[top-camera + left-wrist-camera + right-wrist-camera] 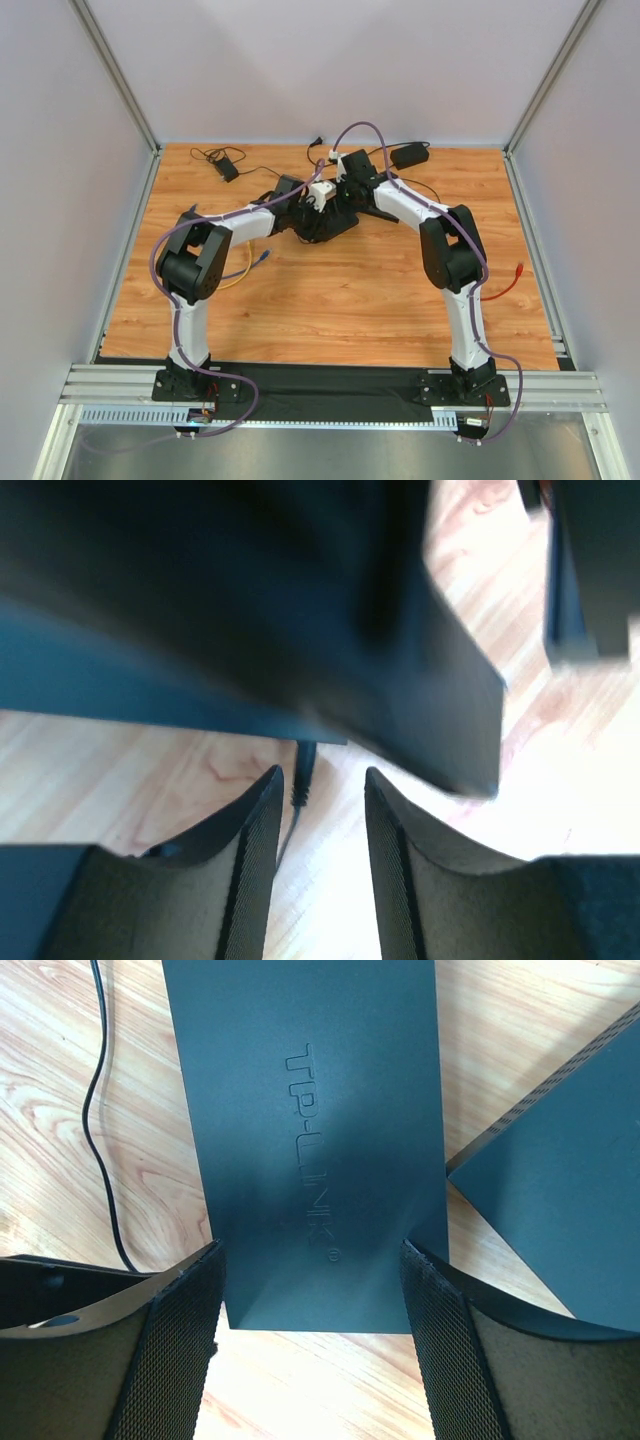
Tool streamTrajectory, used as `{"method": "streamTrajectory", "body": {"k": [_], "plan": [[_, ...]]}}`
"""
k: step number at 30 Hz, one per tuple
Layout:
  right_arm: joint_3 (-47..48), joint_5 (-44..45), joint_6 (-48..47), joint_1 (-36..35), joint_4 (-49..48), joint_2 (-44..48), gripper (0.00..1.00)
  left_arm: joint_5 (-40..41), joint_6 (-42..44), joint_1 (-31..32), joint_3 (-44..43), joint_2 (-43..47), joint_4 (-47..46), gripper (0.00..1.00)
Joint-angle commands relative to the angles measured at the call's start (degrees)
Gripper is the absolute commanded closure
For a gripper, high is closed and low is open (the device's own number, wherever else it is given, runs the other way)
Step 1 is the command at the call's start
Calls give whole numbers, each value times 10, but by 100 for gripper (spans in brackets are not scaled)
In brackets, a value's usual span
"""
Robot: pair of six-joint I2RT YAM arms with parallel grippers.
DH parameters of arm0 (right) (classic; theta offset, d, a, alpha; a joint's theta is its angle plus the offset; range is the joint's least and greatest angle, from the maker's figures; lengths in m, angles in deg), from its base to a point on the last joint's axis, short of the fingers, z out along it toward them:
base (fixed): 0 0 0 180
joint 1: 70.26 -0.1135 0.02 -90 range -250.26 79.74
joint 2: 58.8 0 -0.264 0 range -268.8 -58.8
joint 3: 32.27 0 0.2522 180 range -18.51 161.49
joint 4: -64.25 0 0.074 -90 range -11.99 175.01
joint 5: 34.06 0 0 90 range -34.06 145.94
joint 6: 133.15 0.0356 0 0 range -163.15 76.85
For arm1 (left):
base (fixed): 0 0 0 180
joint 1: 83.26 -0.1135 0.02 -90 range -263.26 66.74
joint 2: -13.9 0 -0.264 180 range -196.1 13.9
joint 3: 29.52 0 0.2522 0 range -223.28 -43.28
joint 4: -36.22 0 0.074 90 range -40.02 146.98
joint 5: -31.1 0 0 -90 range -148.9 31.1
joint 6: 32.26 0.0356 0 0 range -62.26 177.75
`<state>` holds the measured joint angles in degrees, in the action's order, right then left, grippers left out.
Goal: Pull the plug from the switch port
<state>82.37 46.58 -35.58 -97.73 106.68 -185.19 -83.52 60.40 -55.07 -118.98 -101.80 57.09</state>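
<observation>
A dark TP-LINK switch (310,1110) lies on the wooden table (330,300), at the table's centre in the top view (325,228). My right gripper (310,1260) is over its near end, with the right finger over its top face. In the left wrist view the switch (250,610) is a blurred dark mass overhead. A black plug (303,770) sticks out of its edge, and its thin cable runs down toward me. My left gripper (320,790) is open, with the plug just beyond the fingertips, closer to the left finger (255,820). Both grippers meet at the switch in the top view.
A second dark box with a vented edge lies right of the switch. A thin black cable (95,1140) curves on the wood to its left. Two power adapters (228,170) (408,155) lie at the back. A yellow cable (250,268) and an orange cable (508,278) lie to the sides.
</observation>
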Motion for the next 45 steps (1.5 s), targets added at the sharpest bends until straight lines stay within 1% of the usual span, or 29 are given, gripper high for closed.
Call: {"method": "streamTrajectory", "body": {"k": [1, 3, 4, 7, 11, 21, 26, 30, 33, 36, 37, 38, 42, 43, 44, 45], "plan": [[-1, -13, 25, 13, 10, -2, 28, -23, -24, -21, 49, 38, -31, 53], [-19, -29, 32, 18, -10, 11, 28, -40, -37, -30, 84, 56, -83, 51], [-23, -35, 38, 21, -15, 15, 28, -56, -41, -32, 92, 67, -96, 51], [-37, -58, 48, 29, -34, 25, 28, -68, -38, -34, 108, 78, -119, 50], [-46, -75, 53, 36, -38, 34, 28, -67, -29, -35, 84, 57, -86, 50], [-85, -47, 33, 37, -34, 93, 28, -72, -37, -35, 58, 28, -74, 48], [-89, -50, 36, 37, -36, 95, 28, -68, -37, -32, 12, -4, -11, 48], [-95, -46, 40, 37, -41, 101, 29, -74, -38, -32, 4, -11, -2, 49], [-97, -47, 43, 36, -43, 103, 29, -76, -37, -32, -6, -20, 10, 54], [-91, -44, 38, 30, -38, 100, 30, -81, -34, -32, -24, -37, 35, 67], [-89, -39, 36, 28, -36, 98, 31, -83, -33, -31, -28, -38, 37, 75], [-89, -36, 32, 26, -33, 97, 32, -85, -33, -32, -30, -40, 39, 77], [-79, 24, 16, 4, -7, 92, 34, -87, -36, -33, -34, -44, 40, 86], [-80, 43, 14, 1, -8, 93, 36, -87, -36, -33, -44, -47, 48, 91], [-93, 47, 17, 0, -13, 98, 37, -88, -36, -33, -47, -52, 52, 93], [-106, 45, 21, -2, -43, 105, 40, -90, -36, -33, -50, -54, 54, 96]]}}
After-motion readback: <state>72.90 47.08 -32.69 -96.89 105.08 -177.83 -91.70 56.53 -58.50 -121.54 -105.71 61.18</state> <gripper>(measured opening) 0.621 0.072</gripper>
